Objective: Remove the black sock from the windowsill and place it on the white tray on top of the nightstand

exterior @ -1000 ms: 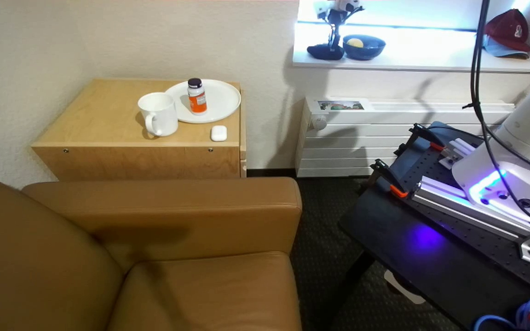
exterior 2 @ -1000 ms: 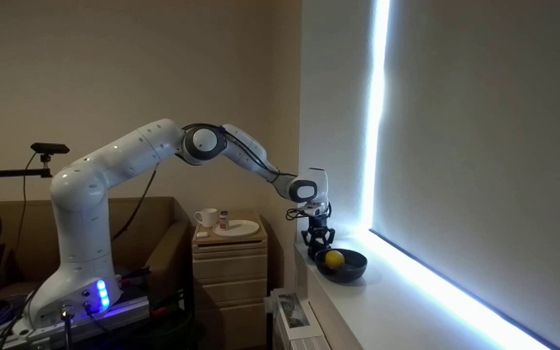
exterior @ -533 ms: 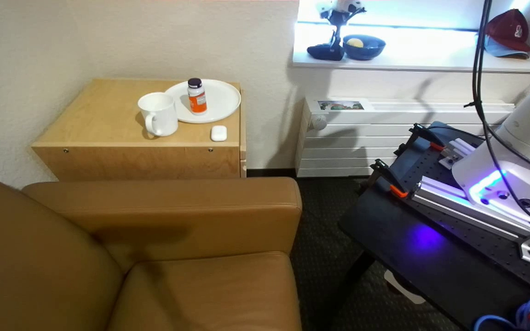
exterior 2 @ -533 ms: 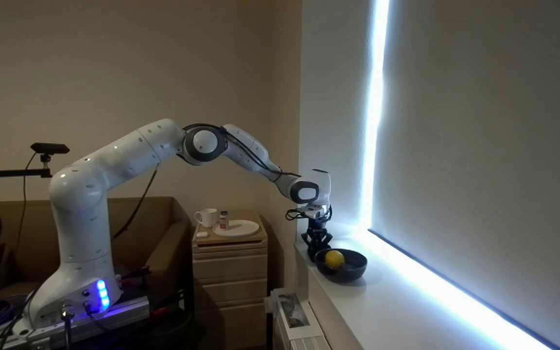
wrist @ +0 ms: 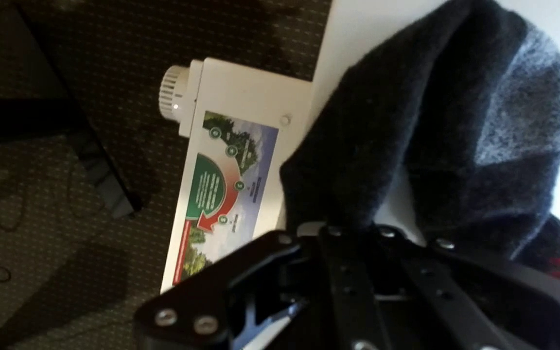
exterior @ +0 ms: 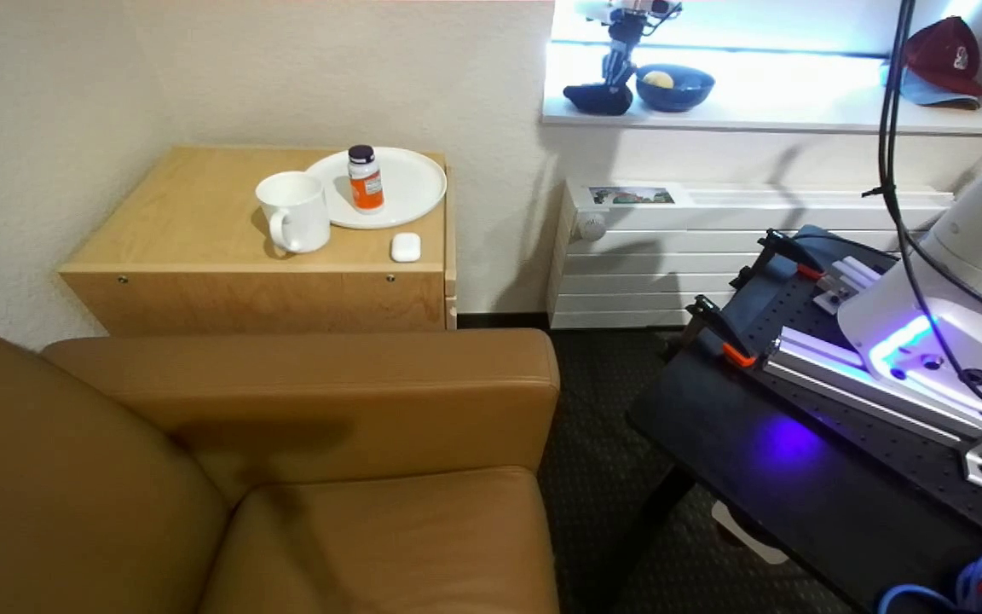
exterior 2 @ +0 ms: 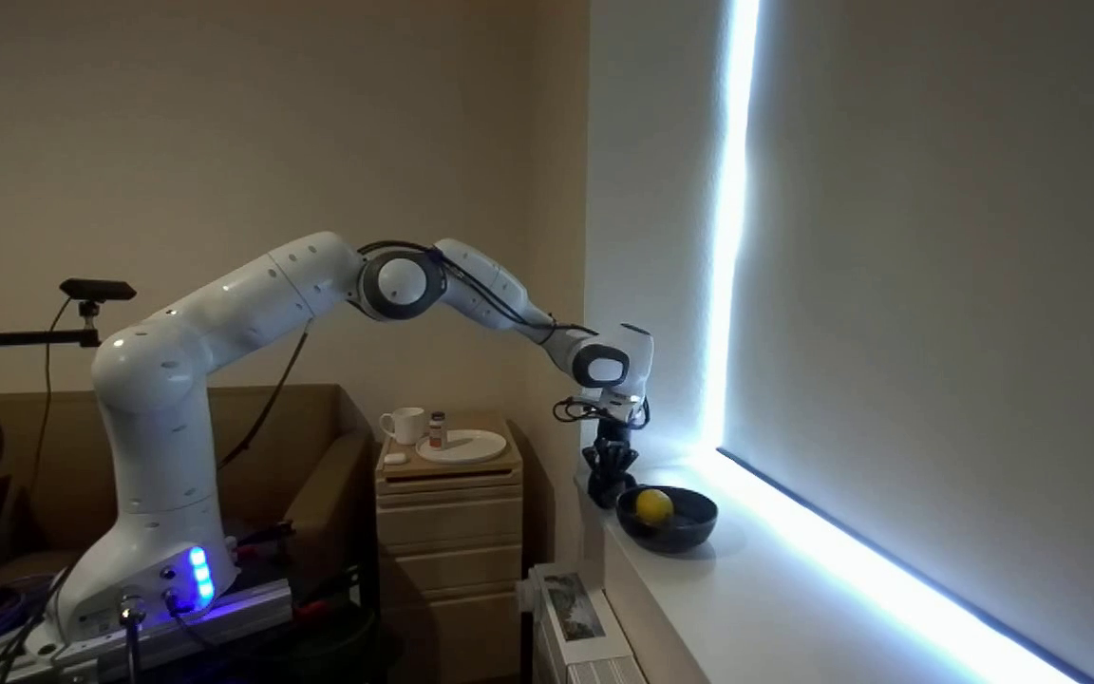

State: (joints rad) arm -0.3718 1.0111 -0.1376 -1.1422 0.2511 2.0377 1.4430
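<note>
The black sock (wrist: 372,126), dark with a grey patch and a bit of red, lies on the windowsill (exterior: 781,94) near its front edge. In the wrist view my gripper (wrist: 362,231) is drawn together on a fold of it; the fingertips themselves are buried in the dark cloth. An exterior view has the sock (exterior: 595,100) as a dark lump under the gripper, left of a bowl. The white tray (exterior: 414,183) rests on the nightstand (exterior: 210,200), well away from the gripper, and also shows in an exterior view (exterior 2: 480,448).
Close beside the gripper is a dark bowl (exterior 2: 670,537) with a yellow fruit (exterior 2: 653,506). A bottle (exterior: 366,179) stands on the tray, with a mug (exterior: 295,213) and a small white case (exterior: 406,247) beside it. Below the sill is a radiator (exterior: 636,256). Caps (exterior: 943,60) lie farther along the sill.
The gripper's jaws have come together on the sock. The wrist has tilted, and gripper and sock have shifted slightly away from the bowl, toward the sill's front edge.
</note>
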